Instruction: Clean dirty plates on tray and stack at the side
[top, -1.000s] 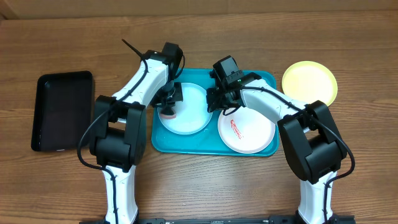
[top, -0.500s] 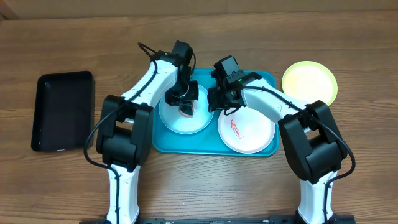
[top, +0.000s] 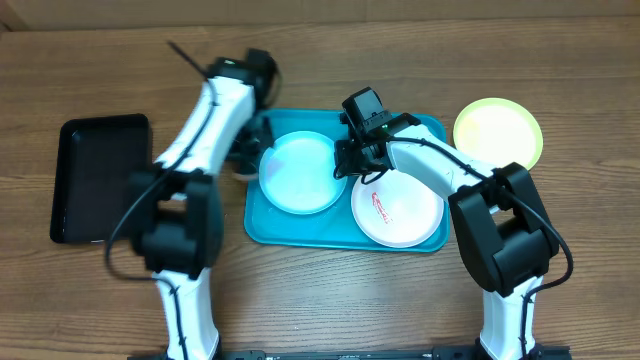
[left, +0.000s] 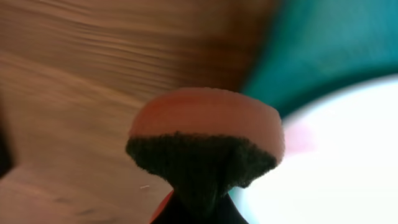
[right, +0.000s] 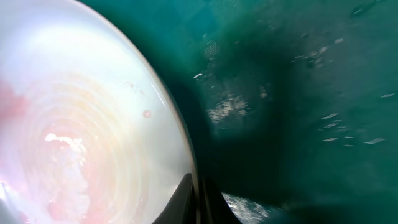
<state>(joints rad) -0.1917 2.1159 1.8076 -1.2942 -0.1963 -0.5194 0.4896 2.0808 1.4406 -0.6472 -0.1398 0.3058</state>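
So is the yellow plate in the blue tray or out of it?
Out. The yellow-green plate sits on the wooden table, beside the turquoise tray, off its right corner.

so the left gripper (top: 250, 155) has been swung off the light blue plate (top: 297, 172): half a second back it was parked right on the middle of it with the sponge (left: 208, 124), a second back at its left edge. now it's been pulled out past the left rim of the tray (top: 262, 228), over the wooden table (top: 400, 300), between that and the black tray (top: 100, 180). plate's been left fully uncovered, and the left arm is smeared with motion blur
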